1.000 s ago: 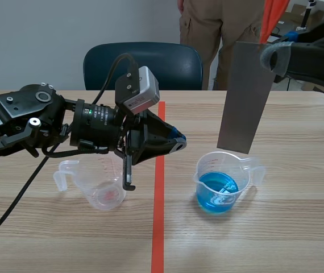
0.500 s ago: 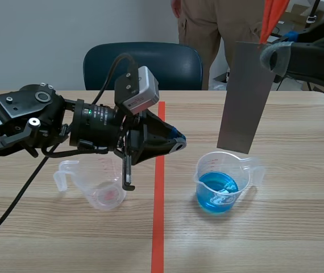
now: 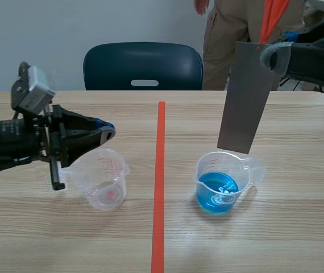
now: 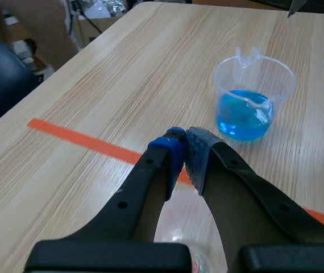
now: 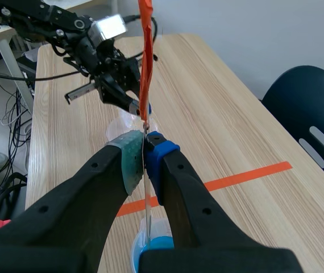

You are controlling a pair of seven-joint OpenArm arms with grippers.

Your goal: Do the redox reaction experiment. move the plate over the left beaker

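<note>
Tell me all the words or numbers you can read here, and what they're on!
No text can be read anywhere.
Empty clear beaker: red measuring marks on its wall, too small to read.
Blue-liquid beaker: no writing seen.
Grey plate: no writing seen.
</note>
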